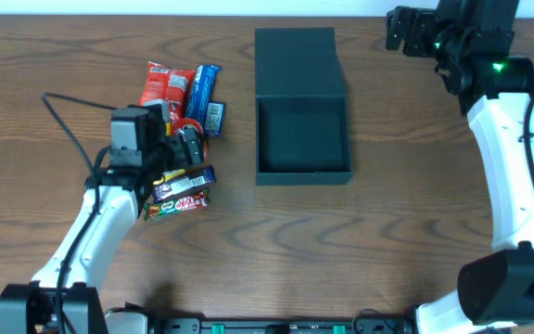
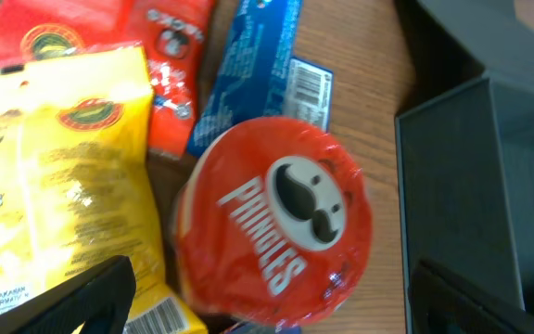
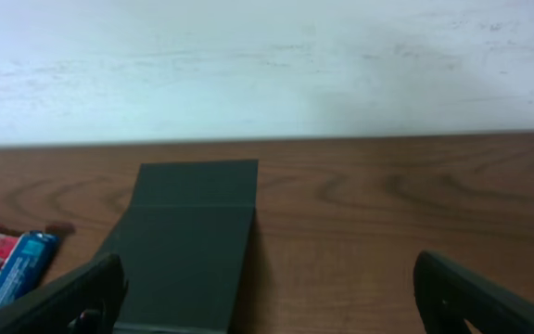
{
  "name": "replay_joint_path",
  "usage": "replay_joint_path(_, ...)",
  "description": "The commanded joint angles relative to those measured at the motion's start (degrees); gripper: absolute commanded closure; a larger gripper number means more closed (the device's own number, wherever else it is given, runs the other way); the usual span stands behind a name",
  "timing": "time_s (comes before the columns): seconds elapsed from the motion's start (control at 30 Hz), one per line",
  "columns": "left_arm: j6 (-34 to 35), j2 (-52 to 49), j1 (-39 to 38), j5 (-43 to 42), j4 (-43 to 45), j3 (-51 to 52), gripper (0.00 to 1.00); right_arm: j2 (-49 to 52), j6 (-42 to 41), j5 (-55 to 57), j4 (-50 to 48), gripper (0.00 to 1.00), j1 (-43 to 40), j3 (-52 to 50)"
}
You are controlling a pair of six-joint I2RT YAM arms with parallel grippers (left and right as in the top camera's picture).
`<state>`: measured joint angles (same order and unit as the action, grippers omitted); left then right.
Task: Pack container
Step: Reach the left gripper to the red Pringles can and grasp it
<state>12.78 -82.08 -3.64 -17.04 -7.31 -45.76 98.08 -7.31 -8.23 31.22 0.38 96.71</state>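
The black container (image 1: 302, 171) stands open at the table's middle, its flap lid (image 1: 297, 57) laid back; nothing shows inside it. It also shows in the left wrist view (image 2: 476, 195) and the right wrist view (image 3: 188, 241). My left gripper (image 1: 185, 141) is open, hovering over a pile of snacks, its fingers either side of a red Pringles can (image 2: 276, 227). A yellow packet (image 2: 58, 176), a red packet (image 1: 163, 88) and a blue bar (image 1: 206, 93) lie in the pile. My right gripper (image 1: 399, 30) is open and empty, at the far right behind the container.
More wrapped bars (image 1: 182, 193) lie just in front of the left gripper. A black cable (image 1: 68, 130) loops over the table at the left. A white wall (image 3: 267, 65) rises behind the table's far edge.
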Motion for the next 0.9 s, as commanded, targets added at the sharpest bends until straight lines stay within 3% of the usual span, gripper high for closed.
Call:
replay_joint_path(0.0,-3.87,-1.73,-1.27,4.50,-2.21,-3.78,0.05,-1.07,0.72,-0.63,-0.13,0.01,-0.42,0.39)
replay_joint_path(0.53,-5.09,-6.75,-1.73,5.46,-2.49,-4.79,0.04,-1.07,0.72,-0.61,-0.13,0.01,-0.42,0.39)
replay_joint_path(0.63,-5.07,-6.75,-1.75,5.42,-1.62,-4.79,0.00,-1.07,0.72,-0.61,-0.15,0.01,-0.42,0.39)
replay_joint_path(0.8,-5.07,-6.75,-1.75,5.40,-1.42,-4.79,0.15,-1.05,0.72,-0.61,-0.15,0.01,-0.42,0.39)
replay_joint_path(0.87,-5.07,-6.75,-1.75,5.40,-1.42,-4.79,0.17,-1.05,0.72,-0.61,-0.15,0.01,-0.42,0.39)
